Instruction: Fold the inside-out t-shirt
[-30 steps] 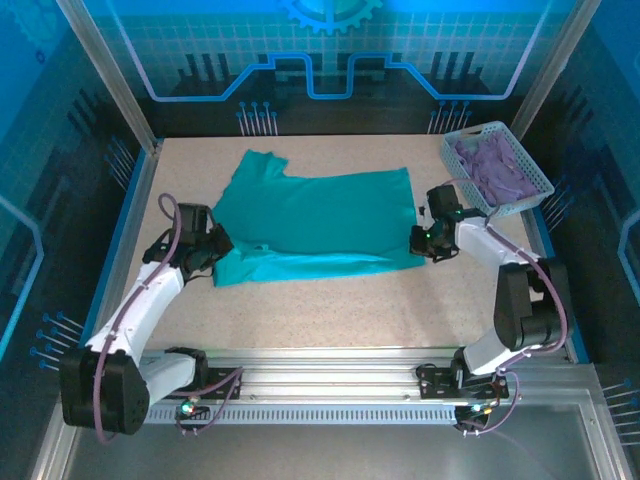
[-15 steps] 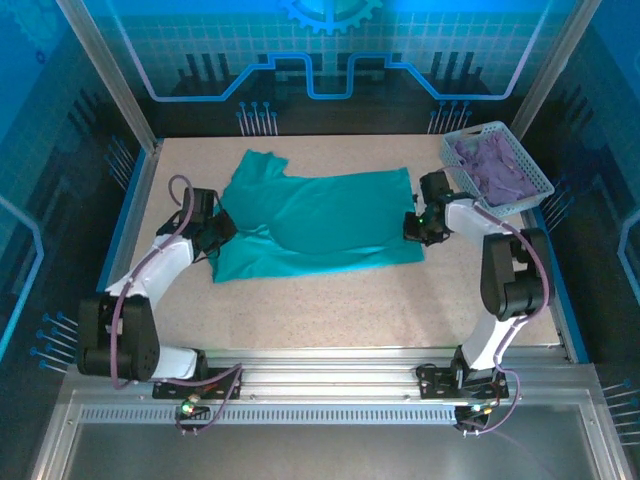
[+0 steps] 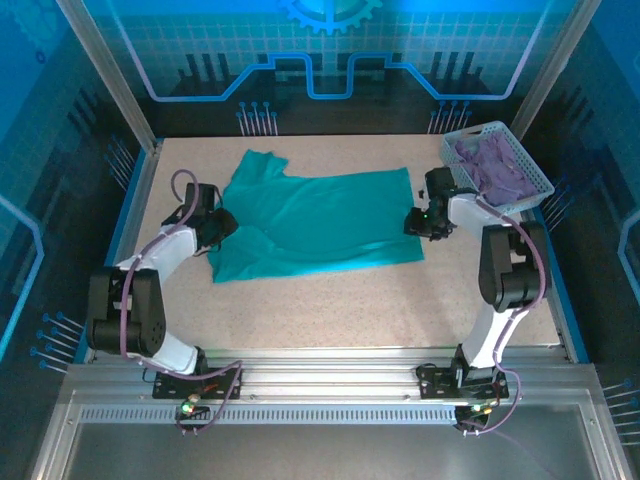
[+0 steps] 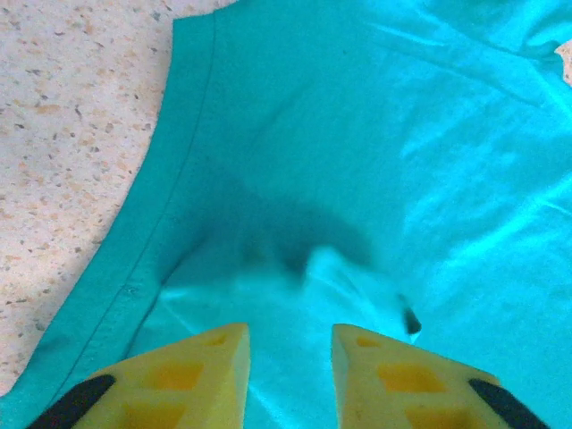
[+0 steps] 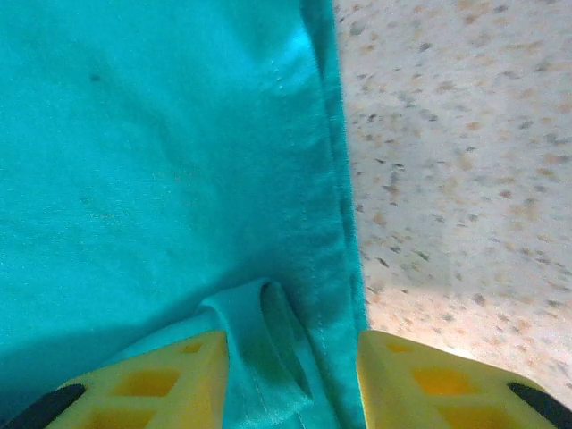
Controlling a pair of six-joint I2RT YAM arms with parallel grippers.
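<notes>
speckled table [image 3: 330,300], blue-lit cell — t-shirt [image 3: 320,220] folded in half lengthwise (basket [image 3: 525,201] far right); left gripper [image 3: 222,225], right gripper [image 3: 415,222] jaws parted.

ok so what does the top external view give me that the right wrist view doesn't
Top external: the whole t-shirt folded in half, the left gripper at its left end, and a basket of purple cloth. Right wrist: the stitched hem up close, with a small fold of fabric standing between the open yellow fingers. Both: the teal shirt, the speckled table and the right gripper at the shirt's right edge.
</notes>
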